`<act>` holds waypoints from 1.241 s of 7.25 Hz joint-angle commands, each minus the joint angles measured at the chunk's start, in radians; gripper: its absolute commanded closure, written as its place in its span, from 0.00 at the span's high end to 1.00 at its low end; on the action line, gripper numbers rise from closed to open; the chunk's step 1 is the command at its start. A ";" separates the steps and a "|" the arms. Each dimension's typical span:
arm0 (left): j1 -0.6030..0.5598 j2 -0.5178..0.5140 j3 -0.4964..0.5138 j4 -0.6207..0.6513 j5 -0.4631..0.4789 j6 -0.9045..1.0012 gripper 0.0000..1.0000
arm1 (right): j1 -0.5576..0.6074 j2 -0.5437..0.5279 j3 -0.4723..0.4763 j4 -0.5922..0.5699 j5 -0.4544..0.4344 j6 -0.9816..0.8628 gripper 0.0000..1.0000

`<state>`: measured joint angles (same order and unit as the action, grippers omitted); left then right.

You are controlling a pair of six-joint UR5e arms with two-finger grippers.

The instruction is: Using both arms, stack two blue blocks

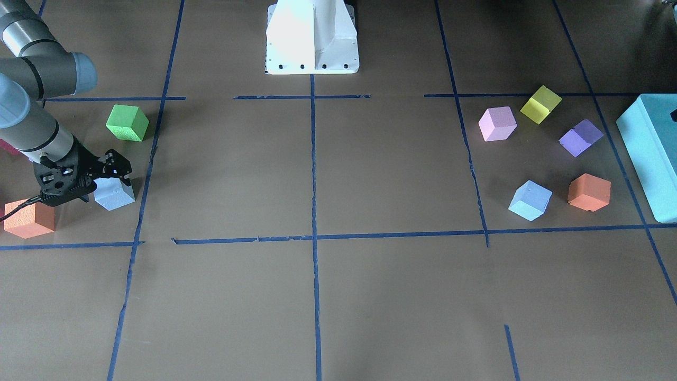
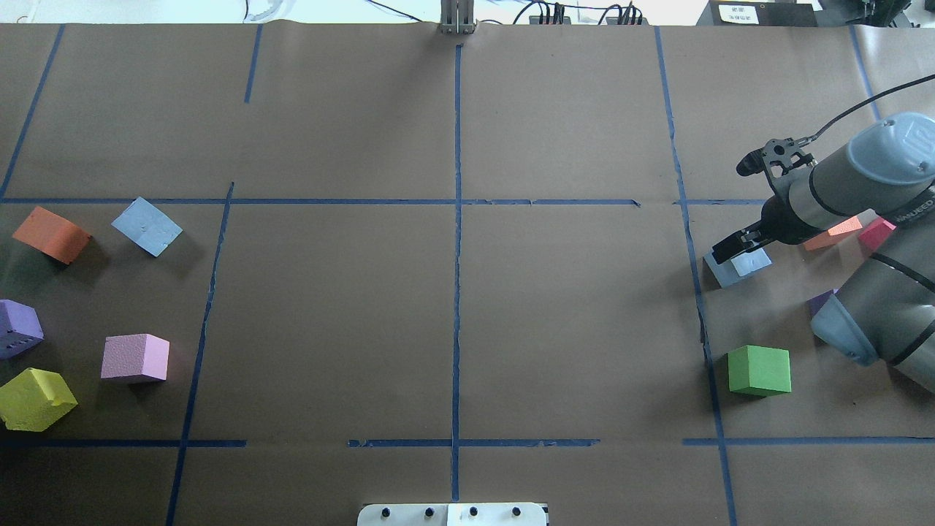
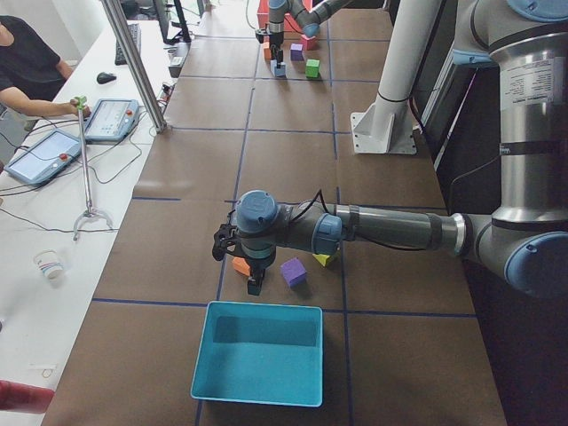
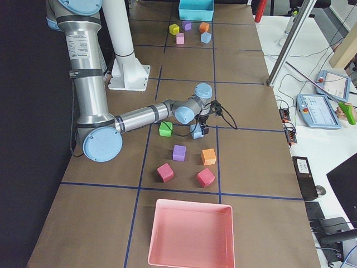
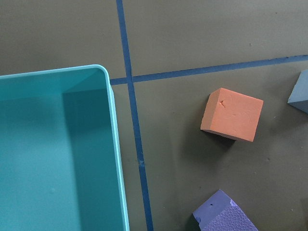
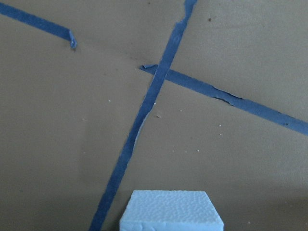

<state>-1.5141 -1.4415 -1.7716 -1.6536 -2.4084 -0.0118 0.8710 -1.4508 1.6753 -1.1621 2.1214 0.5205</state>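
Observation:
One blue block (image 1: 115, 196) lies on the table on the robot's right side; it also shows in the overhead view (image 2: 751, 261) and fills the bottom of the right wrist view (image 6: 171, 211). My right gripper (image 1: 106, 186) is just above it, its fingers still open. The second blue block (image 1: 530, 200) lies free on the robot's left side (image 2: 147, 226) and only just shows at the edge of the left wrist view (image 5: 301, 91). My left gripper (image 3: 255, 284) hangs above the cubes next to the teal box. I cannot tell whether it is open.
A green cube (image 2: 760, 370) and an orange cube (image 1: 29, 218) lie near the right gripper. Around the second blue block lie orange (image 5: 232, 114), purple (image 5: 224, 214), pink (image 1: 497, 123) and yellow (image 1: 540, 104) cubes. The teal box (image 5: 53, 154) is beside them. A pink tray (image 4: 191, 234) is at the right end.

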 commanded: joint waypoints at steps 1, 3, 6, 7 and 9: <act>0.000 0.001 -0.009 0.000 0.000 -0.002 1.00 | -0.024 -0.019 -0.008 -0.001 -0.026 -0.002 0.84; -0.002 0.001 -0.009 0.000 -0.003 0.000 1.00 | -0.026 -0.034 -0.005 0.001 -0.031 0.000 0.26; -0.002 0.001 -0.012 0.000 -0.029 -0.002 1.00 | -0.010 0.056 0.168 -0.206 0.040 0.054 0.00; -0.002 0.001 -0.011 0.000 -0.029 0.000 1.00 | -0.044 0.189 0.162 -0.287 0.037 0.188 0.00; -0.002 0.001 -0.014 0.000 -0.031 0.000 1.00 | -0.192 0.445 0.012 -0.317 -0.079 0.510 0.00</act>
<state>-1.5151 -1.4403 -1.7841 -1.6537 -2.4378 -0.0125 0.7658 -1.1685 1.7776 -1.4528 2.1209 0.8423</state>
